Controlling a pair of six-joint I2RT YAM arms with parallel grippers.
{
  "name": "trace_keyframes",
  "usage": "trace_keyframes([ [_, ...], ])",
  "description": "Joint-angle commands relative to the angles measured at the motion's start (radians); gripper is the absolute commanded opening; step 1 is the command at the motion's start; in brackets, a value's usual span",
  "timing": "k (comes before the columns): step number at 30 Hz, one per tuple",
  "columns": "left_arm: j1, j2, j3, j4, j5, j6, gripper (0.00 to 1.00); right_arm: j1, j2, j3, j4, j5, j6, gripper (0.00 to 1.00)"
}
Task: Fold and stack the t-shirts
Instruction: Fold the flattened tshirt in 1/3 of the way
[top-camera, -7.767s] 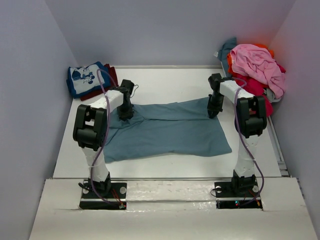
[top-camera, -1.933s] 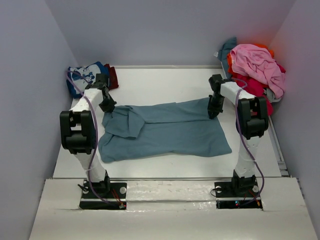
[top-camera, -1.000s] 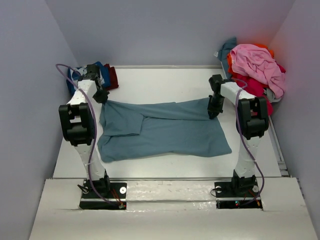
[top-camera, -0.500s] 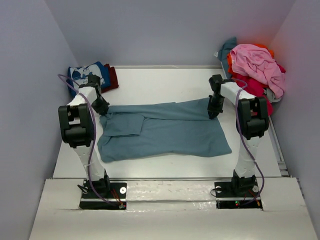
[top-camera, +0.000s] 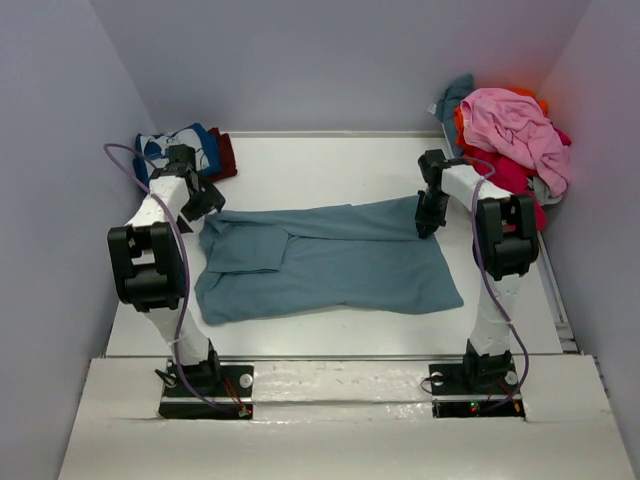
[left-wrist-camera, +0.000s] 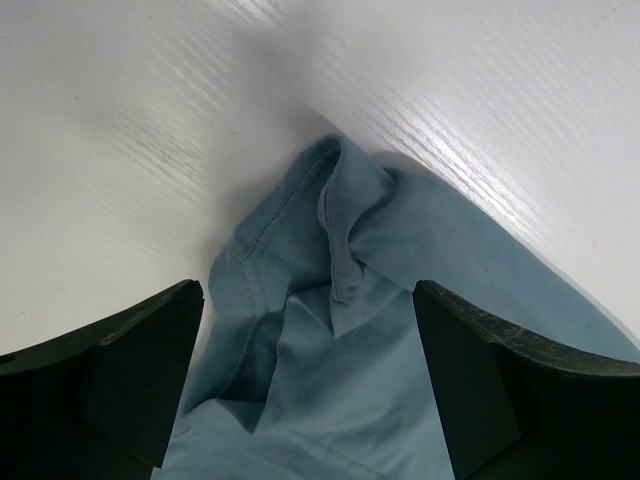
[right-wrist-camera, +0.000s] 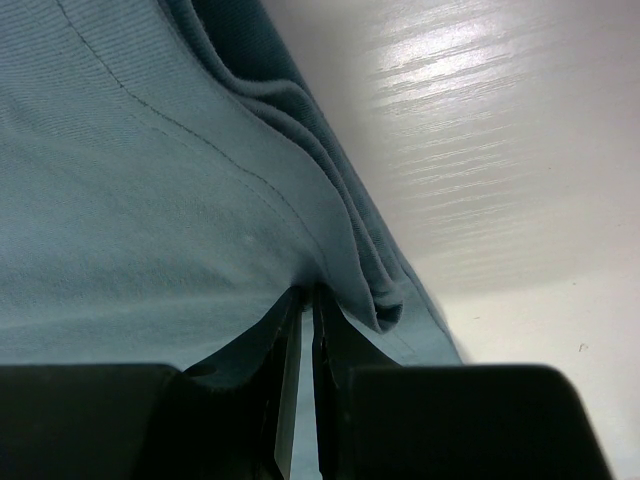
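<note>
My left jaws stand wide apart, holding nothing, over the bunched far-left corner of the slate-blue t-shirt (top-camera: 340, 262). My right jaws are pinched together on its far-right edge. Shirt lies spread on the white surface (top-camera: 330, 165) between my arms. Folded printed blue t-shirt (top-camera: 200, 142) sits far left; pink t-shirt (top-camera: 512, 125) tops the heap far right.

A white table (top-camera: 330, 165) with a glossy, faintly ridged top stands between plain pale lavender-grey walls (top-camera: 340, 60).
</note>
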Motion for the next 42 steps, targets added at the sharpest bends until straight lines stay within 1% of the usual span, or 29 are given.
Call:
trace_keyframes([
  [1, -0.024, -0.137, -0.026, -0.038, -0.033, 0.018, 0.99, -0.006, 0.008, -0.044, -0.022, 0.002, -0.010, 0.15],
  [3, -0.038, -0.194, -0.078, -0.056, -0.038, 0.017, 0.99, -0.006, 0.007, -0.043, -0.025, 0.003, -0.010, 0.15],
  [5, -0.047, -0.235, -0.127, -0.053, -0.030, 0.012, 0.96, -0.006, 0.005, -0.043, -0.024, 0.003, -0.010, 0.15],
  [7, -0.047, -0.295, -0.210, -0.056, -0.024, 0.004, 0.95, -0.006, 0.004, -0.046, -0.024, 0.005, -0.010, 0.15],
  [9, -0.047, -0.347, -0.244, -0.059, -0.017, -0.002, 0.95, -0.006, 0.002, -0.049, -0.021, 0.002, -0.010, 0.15],
  [14, -0.047, -0.409, -0.328, -0.064, 0.016, -0.013, 0.94, -0.006, -0.001, -0.050, -0.021, -0.001, -0.010, 0.15],
  [16, -0.047, -0.406, -0.336, -0.058, 0.020, -0.011, 0.94, -0.006, -0.001, -0.049, -0.022, -0.004, -0.010, 0.15],
  [23, -0.047, -0.346, -0.328, -0.021, 0.085, 0.000, 0.85, -0.006, -0.007, -0.050, -0.021, -0.006, -0.010, 0.15],
  [29, -0.047, -0.271, -0.324, 0.016, 0.099, 0.010, 0.84, -0.006, -0.010, -0.053, -0.019, -0.001, -0.011, 0.15],
  [37, -0.047, -0.208, -0.321, 0.057, 0.099, 0.007, 0.84, -0.006, -0.002, -0.049, -0.022, 0.000, -0.011, 0.15],
  [38, -0.047, -0.208, -0.322, 0.056, 0.130, 0.007, 0.84, -0.006, -0.002, -0.052, -0.021, 0.000, -0.011, 0.15],
  [42, -0.047, -0.229, -0.324, 0.053, 0.128, 0.007, 0.83, -0.006, -0.001, -0.053, -0.019, 0.002, -0.011, 0.15],
])
